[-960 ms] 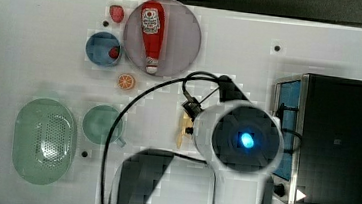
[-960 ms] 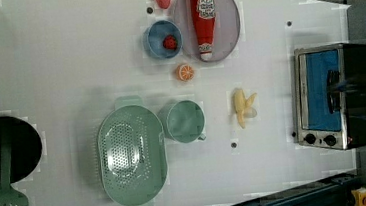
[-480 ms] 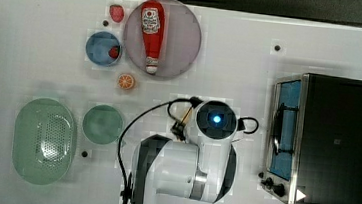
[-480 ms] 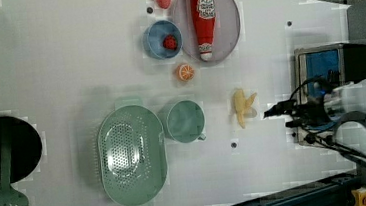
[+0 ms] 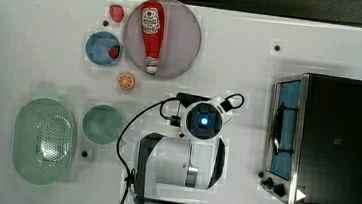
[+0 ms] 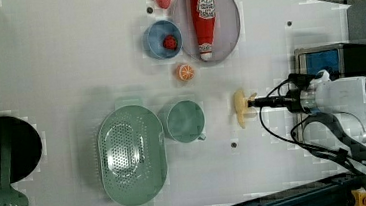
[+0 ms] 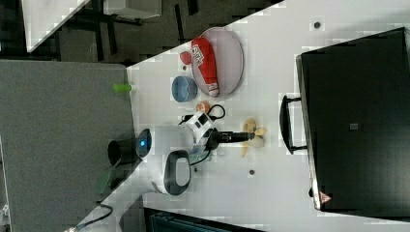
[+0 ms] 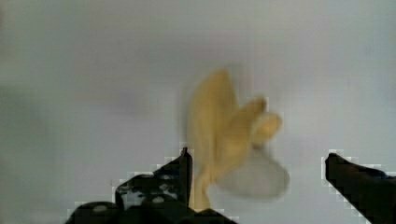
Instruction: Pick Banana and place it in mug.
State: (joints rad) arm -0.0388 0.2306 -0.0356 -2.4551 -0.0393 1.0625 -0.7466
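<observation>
Over the white table (image 6: 67, 68), gripper (image 8: 257, 186) hangs right above the banana (image 6: 242, 109), fingers (image 8: 180, 170) spread wide either side of it, nothing pinched. Banana lies flat, part-peeled, between the teal mug (image 6: 185, 121) and the toaster oven (image 6: 335, 59) in the left view. Risk: floppy peel flaps, jaws may close on a flap only and banana drops on the way. Off-centre grip could also push it sideways. Mug mouth is small, orange slice (image 6: 186, 72) nearby.
</observation>
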